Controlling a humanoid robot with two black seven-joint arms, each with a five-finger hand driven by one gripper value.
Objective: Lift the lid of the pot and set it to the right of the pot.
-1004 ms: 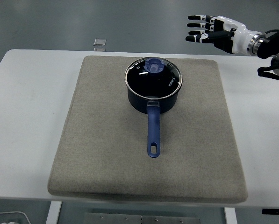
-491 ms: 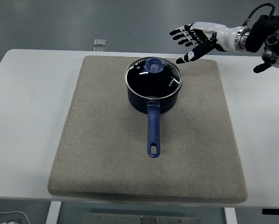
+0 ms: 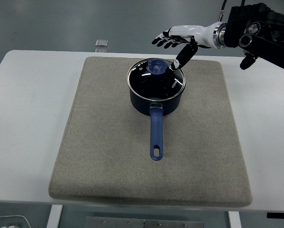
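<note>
One white-and-black right hand (image 3: 180,38) you steer hovers, fingers (image 3: 161,40) spread, holding nothing, above the glass pot lid (image 3: 156,75) on the dark blue saucepan (image 3: 155,95).

Bright, even overhead light; soft shadows; white glints on the glass lid (image 3: 156,73); sharp focus throughout

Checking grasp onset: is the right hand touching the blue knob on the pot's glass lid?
Cannot tell. In the head view the right hand is open, its thumb tip overlapping the blue knob; no contact or gap shows.
</note>
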